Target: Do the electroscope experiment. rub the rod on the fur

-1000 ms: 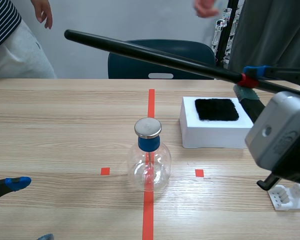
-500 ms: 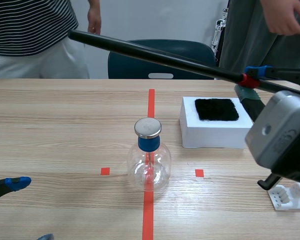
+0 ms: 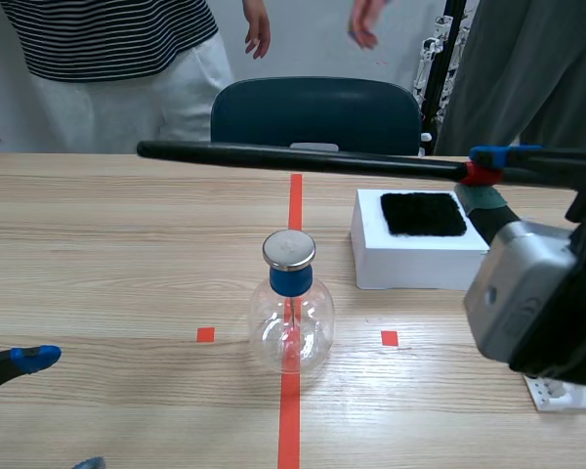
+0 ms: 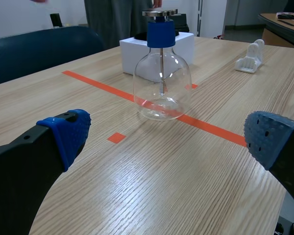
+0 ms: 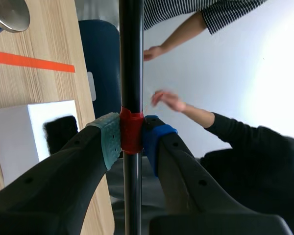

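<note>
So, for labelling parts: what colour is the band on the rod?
Red band on the black rod; clearest in the right wrist view.

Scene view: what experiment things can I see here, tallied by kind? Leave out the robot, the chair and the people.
black rod: 1
glass flask with a metal cap: 1
white block: 1
black fur pad on the block: 1
white stand, partly hidden: 1
Total: 5
</note>
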